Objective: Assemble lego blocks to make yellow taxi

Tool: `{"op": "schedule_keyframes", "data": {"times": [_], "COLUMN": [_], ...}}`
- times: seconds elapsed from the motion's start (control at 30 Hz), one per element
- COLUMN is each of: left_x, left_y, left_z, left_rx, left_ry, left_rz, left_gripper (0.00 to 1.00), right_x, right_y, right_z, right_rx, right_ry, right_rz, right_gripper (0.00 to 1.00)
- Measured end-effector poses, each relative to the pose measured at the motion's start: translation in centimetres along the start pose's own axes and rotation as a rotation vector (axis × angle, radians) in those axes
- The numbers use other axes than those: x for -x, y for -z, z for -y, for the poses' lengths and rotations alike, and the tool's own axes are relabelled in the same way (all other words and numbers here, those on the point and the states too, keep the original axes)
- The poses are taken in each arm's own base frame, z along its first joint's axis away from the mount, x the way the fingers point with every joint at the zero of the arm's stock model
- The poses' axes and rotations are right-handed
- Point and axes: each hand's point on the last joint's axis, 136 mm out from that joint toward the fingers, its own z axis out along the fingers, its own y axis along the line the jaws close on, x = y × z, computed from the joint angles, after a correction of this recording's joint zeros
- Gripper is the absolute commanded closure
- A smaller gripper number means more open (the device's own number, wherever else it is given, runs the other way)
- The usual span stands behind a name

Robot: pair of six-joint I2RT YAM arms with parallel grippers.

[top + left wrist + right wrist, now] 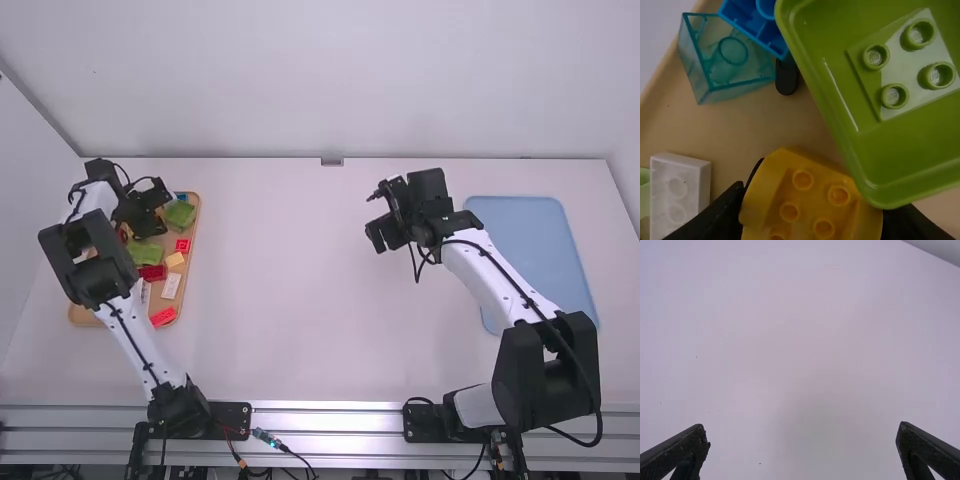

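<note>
my left gripper point(146, 224) grasps a rounded, studded yellow plastic block point(812, 200); my right gripper point(383, 238) hangs open above the white tabletop point(290, 300).

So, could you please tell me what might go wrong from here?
In the left wrist view, the green rimmed piece overlaps the edge of the yellow block, so lifting the block could snag or shift it. The block's sides look rounded, so it might slip from the left gripper's fingers. The white block lies close by and could get knocked.
</note>
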Motion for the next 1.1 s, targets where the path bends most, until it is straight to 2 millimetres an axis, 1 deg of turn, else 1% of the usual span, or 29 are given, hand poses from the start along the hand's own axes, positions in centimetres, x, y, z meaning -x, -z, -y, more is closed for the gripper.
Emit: {"op": "schedule_keyframes", "data": {"times": [0.13,0.27,0.47,0.53,0.63,0.67,0.73,0.87,0.97,1.0,1.03,1.1], "left_x": [0.0,0.2,0.5,1.0,1.9,2.5,3.1,5.2,6.6,7.3,7.4,8.7], "left_y": [0.0,0.0,0.1,0.2,0.6,0.9,1.3,3.1,4.3,4.9,5.0,6.1], "left_z": [0.0,0.1,0.3,1.0,1.5,1.4,1.5,1.6,1.7,1.7,1.7,2.3], "left_rx": [0.000,-0.003,-0.015,-0.044,-0.067,-0.070,-0.076,-0.101,-0.109,-0.111,-0.112,-0.134], "left_ry": [0.004,0.010,0.045,0.054,0.057,0.053,0.045,0.026,0.037,0.044,0.045,0.054], "left_rz": [0.001,0.010,0.009,0.004,-0.003,-0.004,-0.005,-0.006,-0.005,-0.003,-0.003,0.002], "left_gripper": [0.55,0.44,0.45,0.45,0.47,0.51,0.51,0.57,0.63,0.64,0.65,0.66], "right_x": [0.0,0.0,0.0,0.0,0.0,0.0,0.0,0.0,0.1,0.1,0.1,0.1], "right_y": [0.0,0.0,0.0,0.0,0.0,0.0,0.0,0.0,0.0,0.0,0.0,0.0], "right_z": [0.0,0.0,0.0,0.0,0.0,0.0,0.0,0.0,0.0,0.0,0.0,0.0], "right_rx": [0.000,0.000,-0.001,0.000,-0.001,-0.001,-0.001,-0.001,-0.001,-0.002,-0.001,-0.002], "right_ry": [0.000,0.002,0.003,0.004,0.004,0.004,0.002,0.004,0.002,0.003,0.004,0.005], "right_rz": [0.000,0.001,0.001,0.001,0.001,0.001,0.001,0.001,0.003,0.005,0.005,0.005], "right_gripper": [0.01,0.01,0.01,0.01,0.01,0.01,0.01,0.01,0.01,0.01,0.01,0.01]}}
